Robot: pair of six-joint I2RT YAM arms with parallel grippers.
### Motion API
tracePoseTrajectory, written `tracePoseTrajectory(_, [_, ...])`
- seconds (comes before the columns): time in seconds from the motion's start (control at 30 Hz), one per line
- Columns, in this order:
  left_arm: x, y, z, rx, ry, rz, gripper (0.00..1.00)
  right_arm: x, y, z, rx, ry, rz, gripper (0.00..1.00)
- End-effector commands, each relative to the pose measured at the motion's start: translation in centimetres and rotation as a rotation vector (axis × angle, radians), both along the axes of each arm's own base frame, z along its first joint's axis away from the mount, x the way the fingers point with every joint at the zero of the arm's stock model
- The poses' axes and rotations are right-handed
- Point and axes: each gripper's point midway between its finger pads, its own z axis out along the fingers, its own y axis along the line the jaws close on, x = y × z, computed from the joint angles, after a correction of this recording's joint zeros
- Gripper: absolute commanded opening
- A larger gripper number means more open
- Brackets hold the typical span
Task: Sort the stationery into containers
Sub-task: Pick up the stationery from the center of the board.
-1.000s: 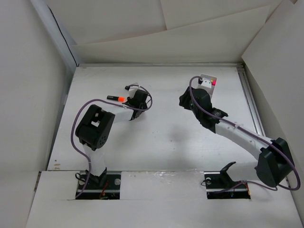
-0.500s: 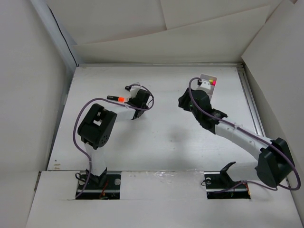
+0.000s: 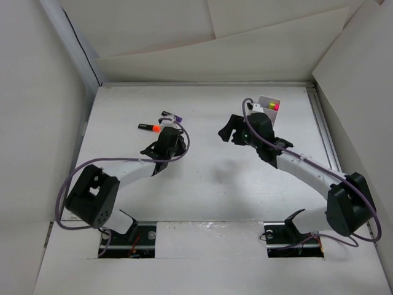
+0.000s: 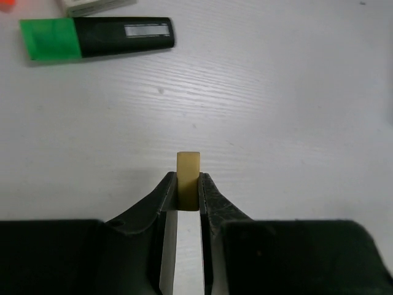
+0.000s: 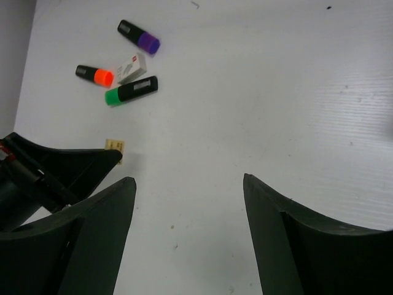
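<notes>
Here, in the top view, the left arm [image 3: 116, 175] is lying low, its black elbow sitting at the lower left and its white forearm reaching toward the middle. The left fingers [image 4: 207, 195] are pinching a tan piece [image 4: 188, 165], a small matte block with square corners. It is standing upright between the black tips, just over the table [image 4: 288, 123], whose white surface is showing a fine ribbed grain. The right arm [image 3: 307, 172] is sweeping from the lower right up toward the centre. A purple cable [image 3: 258, 144] is looping along it. The right fingers [image 5: 110, 209] are standing wide apart, broad dark wedges holding nothing, hanging over bare table.

In the right wrist view, a loose cluster is lying at the upper left:
- a purple marker [image 5: 139, 37], stubby and black-bodied
- an orange marker [image 5: 95, 75] of the same shape
- a white eraser [image 5: 131, 67], flat and rectangular, touching the orange tip
- a green marker [image 5: 131, 90], just below the eraser

The box [image 3: 265, 99] is sitting at the upper right of the top view, beyond the right wrist. It is white plastic, and pink and yellow-green bits are showing inside it.
</notes>
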Motion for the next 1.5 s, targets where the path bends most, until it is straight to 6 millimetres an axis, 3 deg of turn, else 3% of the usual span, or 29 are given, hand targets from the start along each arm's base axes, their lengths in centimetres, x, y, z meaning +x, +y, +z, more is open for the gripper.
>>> tracePoseTrajectory(0.0, [-1.6,-3.8,4.0,-0.094,-0.130,-0.193,0.00,0.4,2.9,2.5,0.111,-0.032,0.172,0.77])
tracePoseTrajectory(0.07, [-2.6,-4.7,5.6,-0.072,-0.193,-0.236,0.00,0.3,3.8,2.6,0.136,-0.018,0.232,0.77])
tracePoseTrajectory(0.1, [-4.0,-6.1,5.5,-0.044,-0.207,-0.292,0.00,-0.3,4.5,2.2,0.155,0.008,0.273,0.77])
tracePoseTrajectory(0.2, [-5.7,-8.0,6.0,-0.022,-0.243,-0.343,0.00,-0.5,5.8,2.8,0.205,0.023,0.337,0.77])
tracePoseTrajectory(0.3, [-6.1,-8.7,6.1,-0.042,-0.264,-0.377,0.00,-0.6,6.4,3.1,0.238,0.024,0.355,0.77])
tracePoseTrajectory(0.37, [-6.3,-8.7,6.3,-0.060,-0.279,-0.385,0.00,-1.3,7.0,3.2,0.254,0.039,0.384,0.77])
tracePoseTrajectory(0.43, [-6.7,-9.0,7.6,-0.092,-0.316,-0.410,0.00,-1.4,7.2,3.5,0.275,0.045,0.385,0.75])
tracePoseTrajectory(0.77, [-7.5,-9.1,9.1,-0.113,-0.376,-0.468,0.00,-3.0,8.4,-0.6,0.288,0.166,0.439,0.68])
tracePoseTrajectory(1.03, [-7.9,-8.9,9.3,-0.123,-0.402,-0.480,0.00,-4.6,9.9,-0.5,0.328,0.178,0.505,0.67])
tracePoseTrajectory(1.2, [-7.9,-8.9,9.3,-0.123,-0.402,-0.480,0.00,-5.0,10.1,-1.5,0.347,0.200,0.516,0.59])
tracePoseTrajectory(1.27, [-7.9,-8.9,9.3,-0.123,-0.402,-0.480,0.00,-5.2,10.3,-0.9,0.369,0.194,0.538,0.56])
tracePoseTrajectory(1.3, [-7.9,-8.9,9.3,-0.123,-0.402,-0.480,0.00,-5.3,10.3,-1.7,0.369,0.219,0.530,0.55])
tracePoseTrajectory(1.47, [-7.9,-8.9,9.6,-0.128,-0.410,-0.479,0.00,-5.5,10.6,-1.6,0.393,0.219,0.546,0.41])
